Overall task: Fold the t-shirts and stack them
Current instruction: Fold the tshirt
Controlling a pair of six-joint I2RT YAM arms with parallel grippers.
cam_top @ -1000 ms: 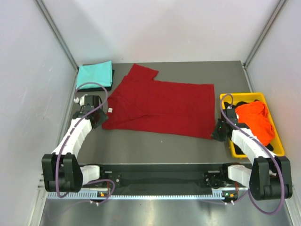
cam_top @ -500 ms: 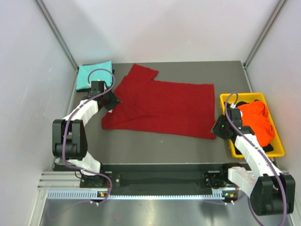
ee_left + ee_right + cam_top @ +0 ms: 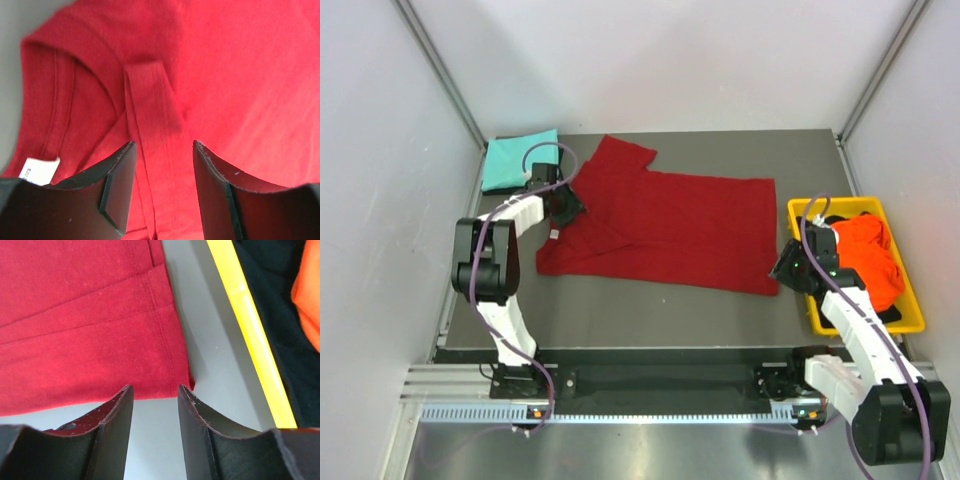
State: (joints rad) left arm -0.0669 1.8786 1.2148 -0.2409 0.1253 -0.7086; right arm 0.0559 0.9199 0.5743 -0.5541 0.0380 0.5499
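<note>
Top external view: where is the large dark red cotton t-shirt [image 3: 660, 225]?

Spread across the middle of the grey tabletop [image 3: 650, 310], neck end to the left, hem to the right, one sleeve poking toward the far side. It is not yet folded.

And the arms?

One at each end. The left claw [image 3: 565, 204] hangs over the collar area. Its wrist view shows the fingers spread, with a doubled strip of neckband [image 3: 150, 95] just beyond them and nothing pinched. A white label [image 3: 40, 170] peeks out beside it.

The right one?

The right claw [image 3: 155, 390] is spread too, and empty. It is poised just above the hem's near right corner, between the shirt and the yellow plastic bin [image 3: 245, 315].

Why that placing?

I judge they mean to take both ends together, so the cloth can be lifted evenly and laid over itself without bunching.

The other shirts?

A folded teal tee [image 3: 515, 158] sits in the far left corner, probably the base of the stack. A crumpled bright orange tee [image 3: 865, 255] and a black one [image 3: 270, 305] wait in the bin at the right.

Any risk?

The collar cloth is doubled, so the left claw may catch only one layer.
</note>
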